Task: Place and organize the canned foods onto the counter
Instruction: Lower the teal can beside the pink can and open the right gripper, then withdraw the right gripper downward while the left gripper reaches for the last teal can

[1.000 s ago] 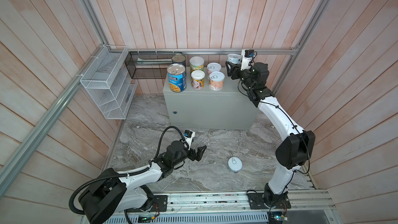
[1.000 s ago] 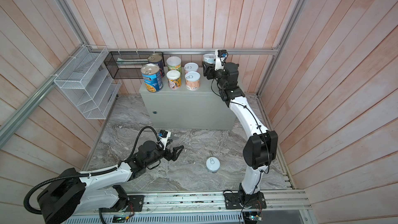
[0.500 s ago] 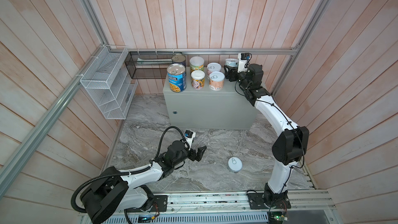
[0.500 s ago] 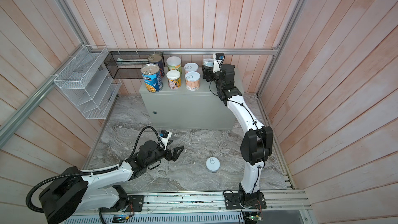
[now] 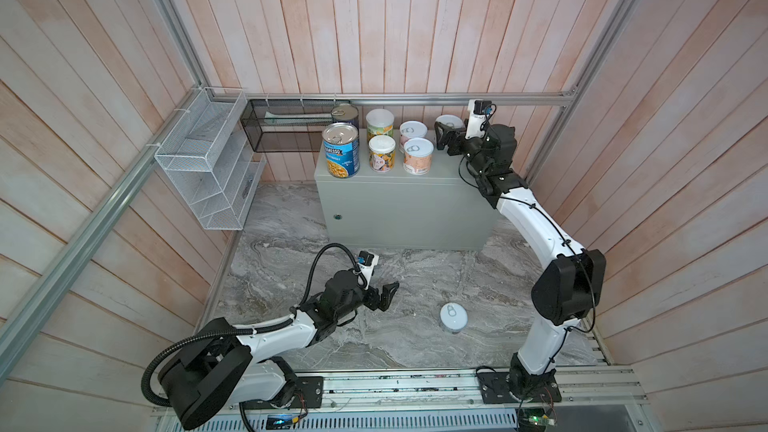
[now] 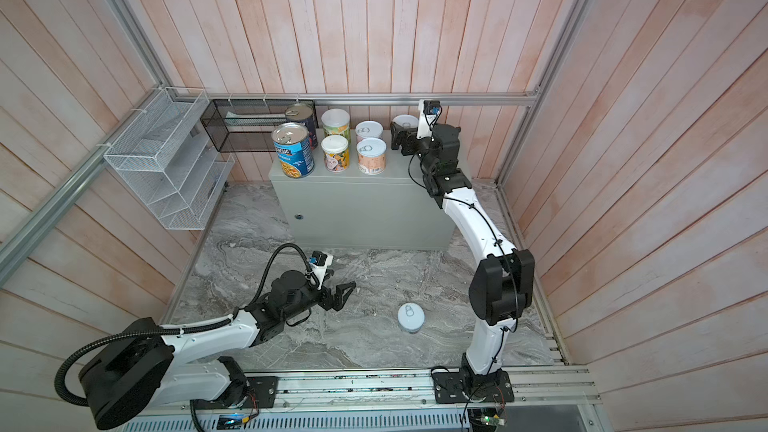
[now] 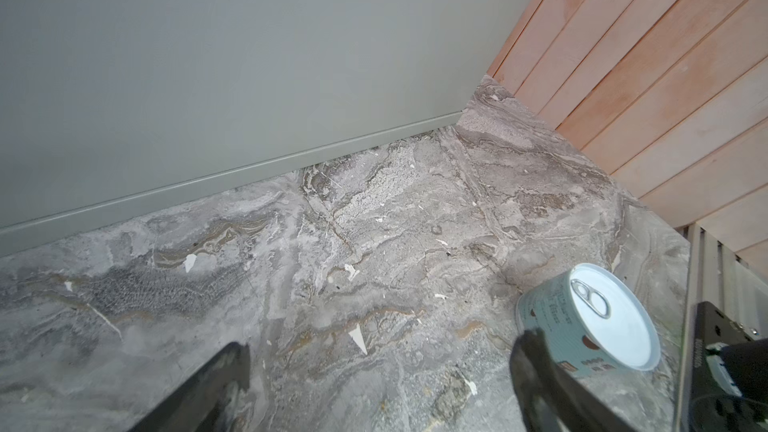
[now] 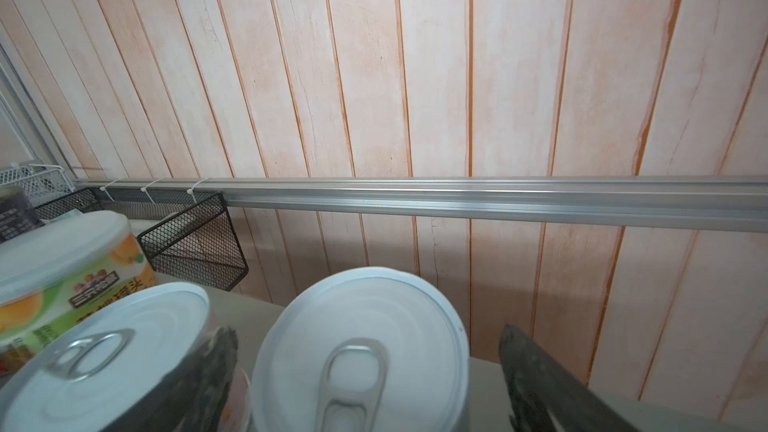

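The counter (image 5: 399,205) is a grey-green box against the back wall. Several cans stand on its top, among them a blue Progresso can (image 5: 340,151). At the back right of the top stands a short white-lidded can (image 5: 449,121). My right gripper (image 5: 445,140) is open around that can (image 8: 357,351), with a gap on both sides. One more short pull-tab can (image 5: 453,317) stands on the marble floor. My left gripper (image 5: 386,295) hangs open just above the floor, left of that can (image 7: 602,322), with nothing between its fingers (image 7: 232,363).
A white wire rack (image 5: 208,168) hangs on the left wall. A black mesh basket (image 5: 286,126) hangs on the back wall beside the counter, under an aluminium rail (image 5: 415,98). Wooden walls close in on three sides of the marble floor (image 5: 415,280).
My right gripper brought the short can slightly left and down onto the back of the counter, and its jaws have opened. The left arm has not moved.
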You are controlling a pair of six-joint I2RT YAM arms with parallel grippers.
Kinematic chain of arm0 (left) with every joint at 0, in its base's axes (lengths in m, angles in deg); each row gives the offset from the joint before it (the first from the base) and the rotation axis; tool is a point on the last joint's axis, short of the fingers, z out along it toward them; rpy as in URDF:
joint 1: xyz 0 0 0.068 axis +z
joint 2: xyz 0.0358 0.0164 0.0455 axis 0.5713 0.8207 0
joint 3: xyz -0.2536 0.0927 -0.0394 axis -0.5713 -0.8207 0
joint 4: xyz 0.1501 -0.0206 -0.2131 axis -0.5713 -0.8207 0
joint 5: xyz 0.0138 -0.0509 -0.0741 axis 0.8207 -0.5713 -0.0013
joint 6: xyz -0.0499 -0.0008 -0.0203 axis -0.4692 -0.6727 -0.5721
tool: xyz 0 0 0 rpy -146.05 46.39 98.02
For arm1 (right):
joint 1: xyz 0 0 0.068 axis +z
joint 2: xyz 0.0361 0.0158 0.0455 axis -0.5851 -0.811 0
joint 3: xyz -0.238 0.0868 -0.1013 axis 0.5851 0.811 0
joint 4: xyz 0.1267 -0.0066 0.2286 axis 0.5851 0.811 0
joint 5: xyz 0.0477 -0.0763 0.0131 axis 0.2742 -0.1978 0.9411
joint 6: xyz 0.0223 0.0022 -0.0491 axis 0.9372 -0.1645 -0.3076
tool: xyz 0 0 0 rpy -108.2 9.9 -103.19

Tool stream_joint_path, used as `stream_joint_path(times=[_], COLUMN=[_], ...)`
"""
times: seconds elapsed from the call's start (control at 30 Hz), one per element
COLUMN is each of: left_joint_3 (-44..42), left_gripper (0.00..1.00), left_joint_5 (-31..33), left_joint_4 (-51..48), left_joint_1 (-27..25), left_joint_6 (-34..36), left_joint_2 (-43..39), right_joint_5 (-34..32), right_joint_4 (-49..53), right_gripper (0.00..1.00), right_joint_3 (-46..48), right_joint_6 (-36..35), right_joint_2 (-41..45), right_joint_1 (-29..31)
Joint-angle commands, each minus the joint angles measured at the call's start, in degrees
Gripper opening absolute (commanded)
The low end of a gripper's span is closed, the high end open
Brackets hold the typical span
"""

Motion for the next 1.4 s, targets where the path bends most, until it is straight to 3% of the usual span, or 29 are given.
stream_joint_path(times=[0.0,0.27,0.5,0.83,1.17,1.37], left_joint_3=[1.41,1.45,1.43,1.23,1.06,1.89], left_gripper=[1.00,1.00,1.00,1.00,1.00,1.00], left_joint_5=[-0.36,-0.72,-0.92,-1.75,-3.79,-1.71], left_joint_4=[0.30,0.51,0.16,0.38,0.33,0.01], left_joint_1=[0.26,0.26,0.26,0.22,-0.08,-1.77], left_joint_6=[0.90,0.70,0.98,0.63,0.02,0.96], left_joint_2=[0.51,0.81,0.18,-0.45,-2.17,-1.44], right_joint_5=[-1.98,-5.62,-2.50,-2.90,-2.51,-3.59], right_joint_4=[-3.18,-4.83,-8.40,-7.03,-6.48,-7.49], right_gripper=[0.98,0.98,0.98,0.98,0.98,0.98], right_joint_3=[2.02,12.10,29.01,52.94,69.50,76.84], right_joint_6=[0.48,1.36,-0.66,5.07,11.42,13.67], right_joint_2=[4.40,14.32,28.48,47.51,57.24,62.75], right_joint_1=[-0.34,-0.39,-0.63,-0.65,-0.57,-0.60])
